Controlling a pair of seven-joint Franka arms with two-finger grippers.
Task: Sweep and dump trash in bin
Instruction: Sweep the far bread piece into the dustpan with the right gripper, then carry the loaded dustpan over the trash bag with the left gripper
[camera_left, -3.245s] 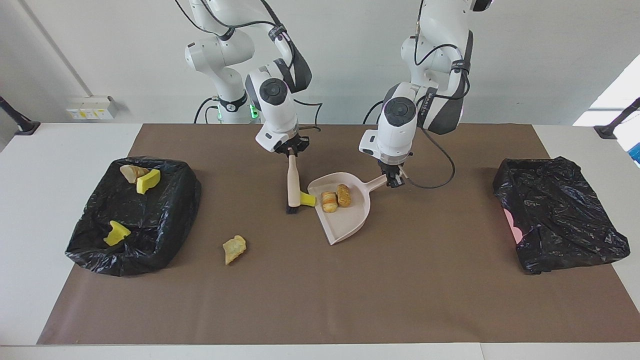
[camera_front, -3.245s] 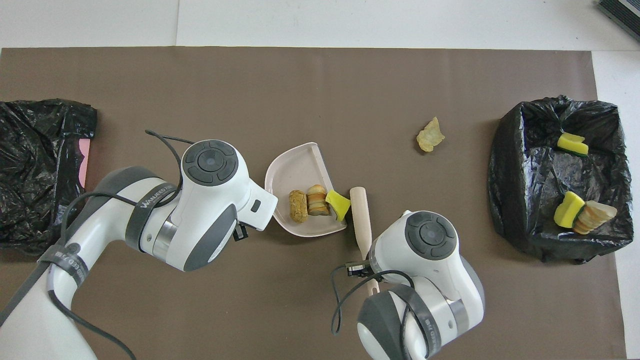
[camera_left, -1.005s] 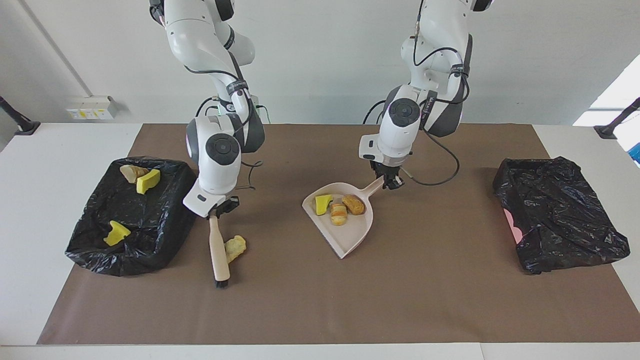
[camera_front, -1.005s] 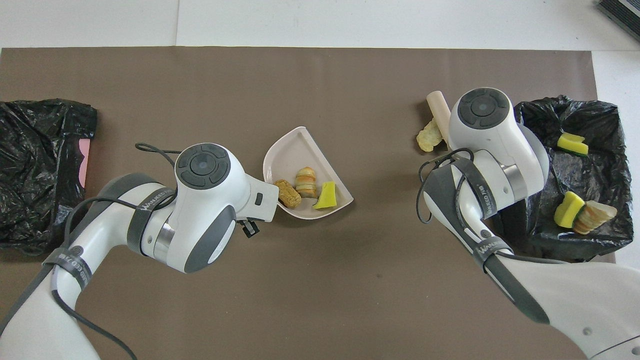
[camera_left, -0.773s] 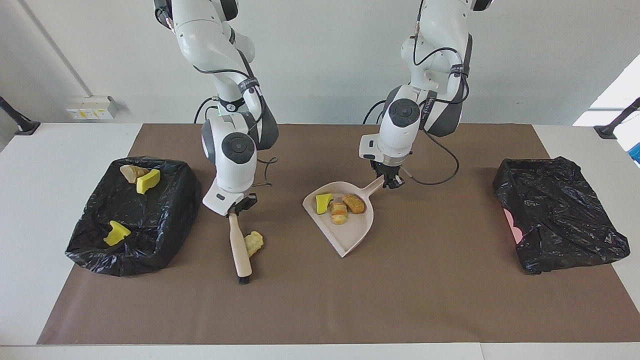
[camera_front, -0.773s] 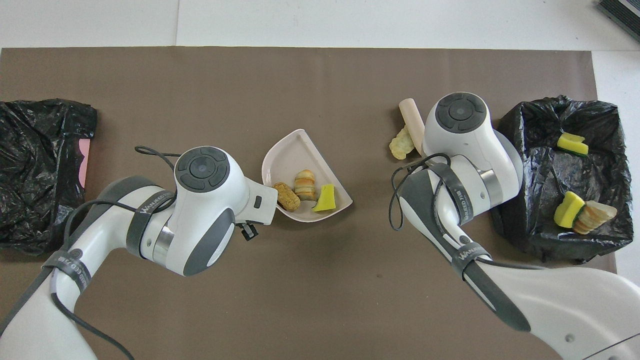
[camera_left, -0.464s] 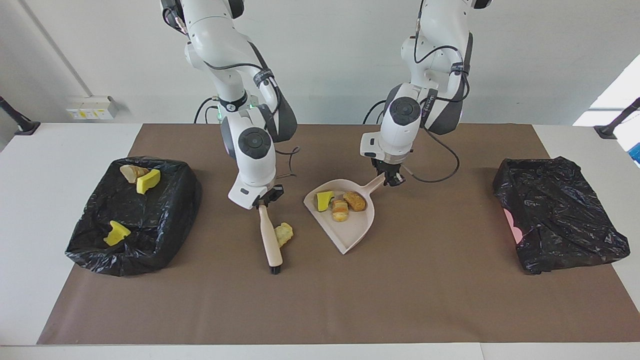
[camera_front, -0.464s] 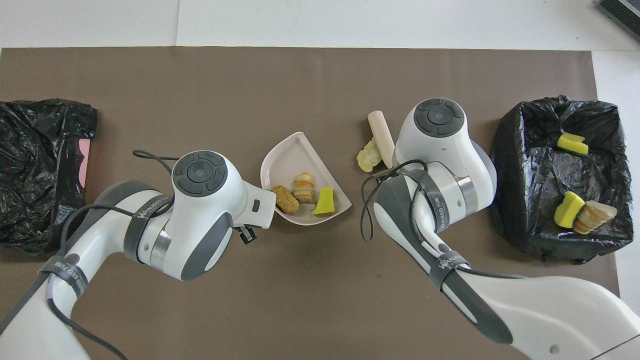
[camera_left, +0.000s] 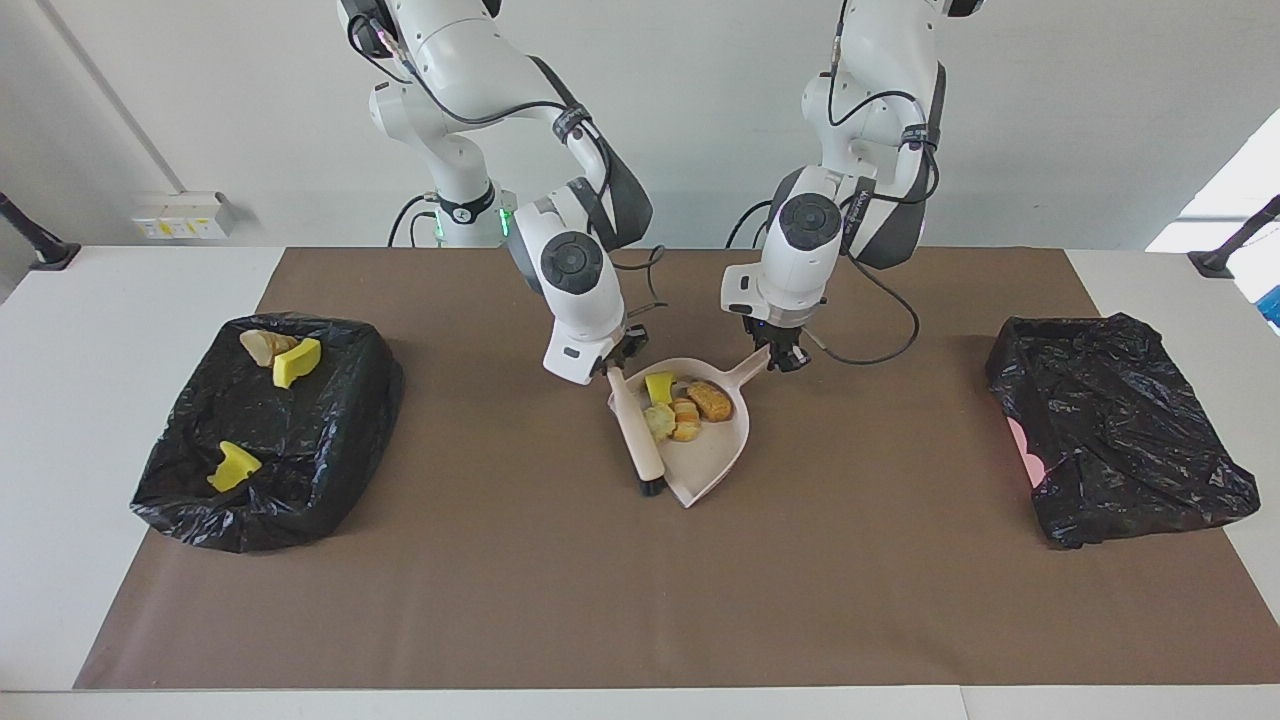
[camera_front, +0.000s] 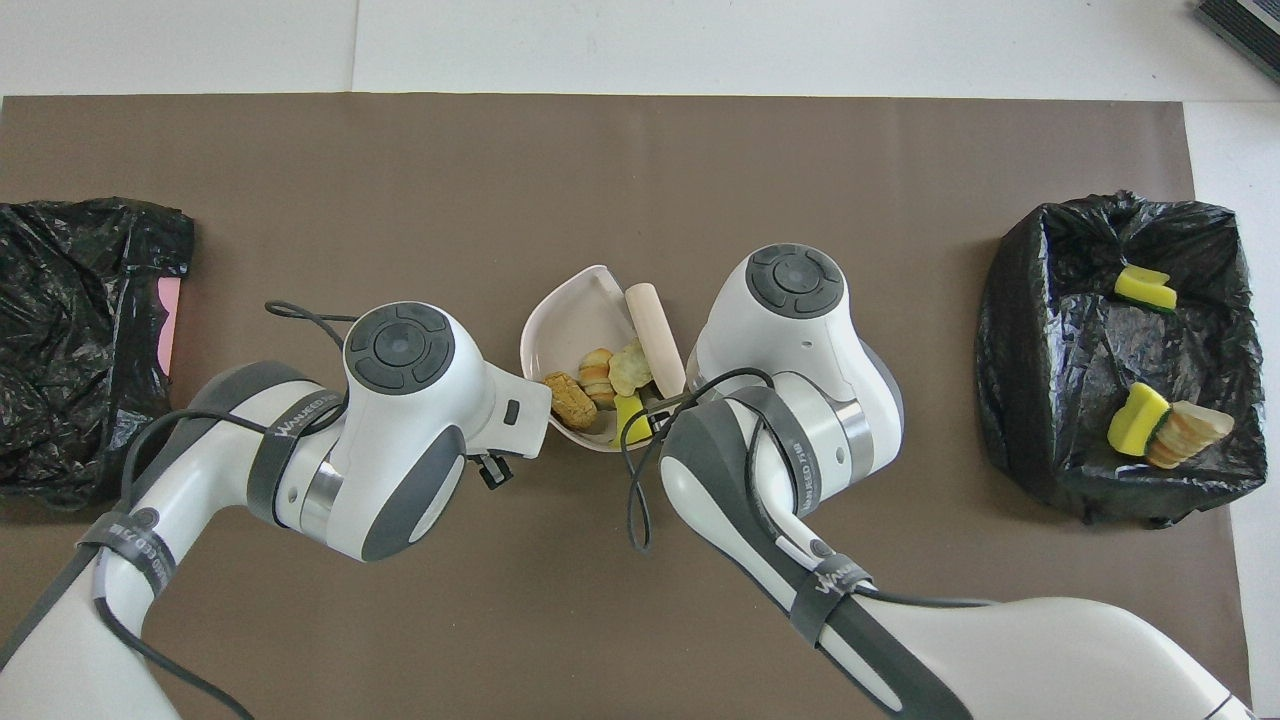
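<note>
Our left gripper (camera_left: 779, 357) clamps the dustpan (camera_left: 705, 462) handle; our right gripper (camera_left: 617, 362) clamps the brush (camera_left: 638, 440), fingers hidden overhead. Trash (camera_left: 684, 402) sits at the pan's twelve o'clock end.

Glossy crinkled black plastic bin liner (camera_left: 270, 430)

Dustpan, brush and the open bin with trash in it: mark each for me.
dustpan (camera_left: 712, 462): facing view, bare floor of the pan.
brush (camera_left: 636, 441): facing view, middle of its pale handle.
open bin (camera_left: 335, 455): facing view, black liner on its wall.
</note>
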